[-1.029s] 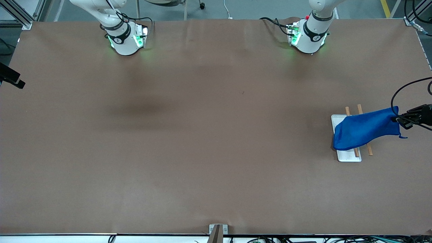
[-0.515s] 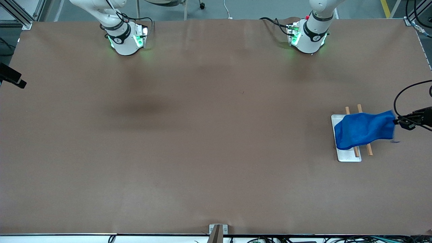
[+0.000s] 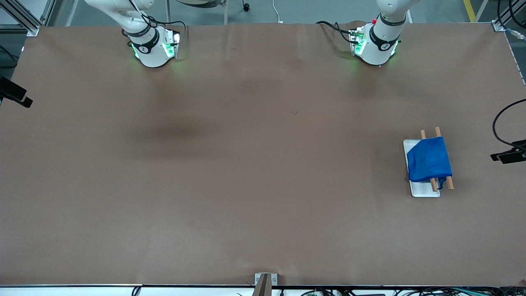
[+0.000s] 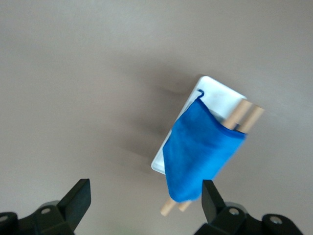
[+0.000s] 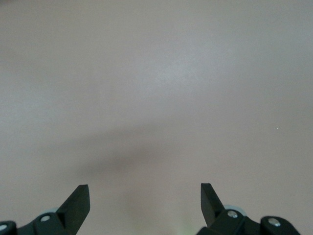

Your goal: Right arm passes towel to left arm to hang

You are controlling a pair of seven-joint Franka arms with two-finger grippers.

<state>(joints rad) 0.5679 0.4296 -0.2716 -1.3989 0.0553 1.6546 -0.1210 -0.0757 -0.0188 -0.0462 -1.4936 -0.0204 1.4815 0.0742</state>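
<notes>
From the front camera I see the surface (image 3: 263,164) evenly and softly lit from overhead, with a broad diffuse shadow patch toward the right arm's end. Green base lights spill onto it (small glows only). My left wrist view is slightly motion-smeared around the towel (image 4: 200,147); the right wrist view looks pale, washed out, with one faint shadow band.

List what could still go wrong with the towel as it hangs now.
The towel is draped over two wooden rods on a white base, spread over their middle, but it might still slide off. Its loop dangles by the rod tips. The left gripper is open, with nothing in it, so nothing would catch a slip.
</notes>
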